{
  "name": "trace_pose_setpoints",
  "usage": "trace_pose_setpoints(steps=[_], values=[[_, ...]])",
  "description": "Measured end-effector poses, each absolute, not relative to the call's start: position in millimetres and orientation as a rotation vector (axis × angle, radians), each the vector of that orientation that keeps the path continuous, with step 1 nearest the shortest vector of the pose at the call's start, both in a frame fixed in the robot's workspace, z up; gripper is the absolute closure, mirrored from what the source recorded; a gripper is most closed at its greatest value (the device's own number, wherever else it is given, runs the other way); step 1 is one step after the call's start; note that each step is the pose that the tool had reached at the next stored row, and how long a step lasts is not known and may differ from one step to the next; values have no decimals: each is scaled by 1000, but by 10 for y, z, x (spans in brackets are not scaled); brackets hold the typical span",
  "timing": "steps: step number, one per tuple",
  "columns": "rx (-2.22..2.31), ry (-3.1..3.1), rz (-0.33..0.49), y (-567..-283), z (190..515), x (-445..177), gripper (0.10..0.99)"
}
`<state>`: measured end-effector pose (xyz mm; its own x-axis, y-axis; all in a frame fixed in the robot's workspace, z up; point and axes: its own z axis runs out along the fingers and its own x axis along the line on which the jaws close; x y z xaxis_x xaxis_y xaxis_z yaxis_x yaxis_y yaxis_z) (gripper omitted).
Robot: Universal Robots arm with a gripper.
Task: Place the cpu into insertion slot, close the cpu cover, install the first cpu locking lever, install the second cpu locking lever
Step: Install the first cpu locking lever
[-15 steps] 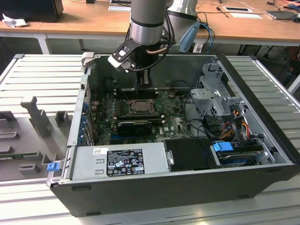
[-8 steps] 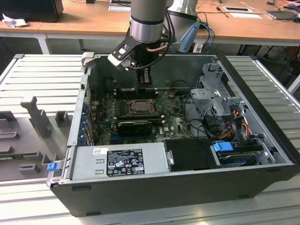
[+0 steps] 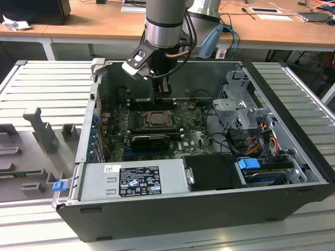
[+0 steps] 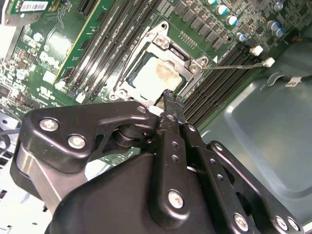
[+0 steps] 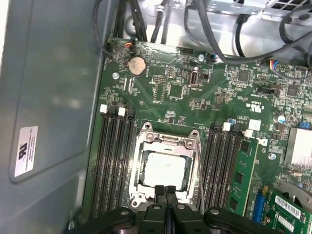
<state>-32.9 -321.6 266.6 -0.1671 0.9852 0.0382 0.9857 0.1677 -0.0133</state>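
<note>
The cpu [image 5: 165, 168] lies silvery and flat in the insertion slot [image 5: 138, 197] on the green motherboard; it appears again in the second wrist view [image 4: 156, 78] and in the exterior view [image 3: 156, 119]. The cpu cover [image 5: 168, 141], a metal frame with a window, lies down around the chip [image 4: 170, 48]. A thin wire locking lever [image 5: 199, 170] runs along one side of the socket. My gripper [image 5: 165, 189] is shut with its black fingers pressed together and nothing between them. Its tips [image 4: 169, 95] sit at the socket's edge, just over the cover's rim. It hangs above the socket in the exterior view [image 3: 161, 99].
Black memory slots [image 5: 114, 161] flank the socket, with a green memory stick [image 5: 241, 175] on one side. A black graphics card [image 3: 152, 140], the power supply [image 3: 131, 180] and a drive cage [image 3: 241, 104] fill the open case. Black cables [image 5: 219, 29] hang near the board's edge, and the grey case wall [image 5: 53, 97] stands close by.
</note>
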Motion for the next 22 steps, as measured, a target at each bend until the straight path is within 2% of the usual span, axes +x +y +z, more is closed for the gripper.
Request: trace_pose_setpoints(steps=[22], values=[[-1730,-2575,-16,-3216,2666,-329,980]])
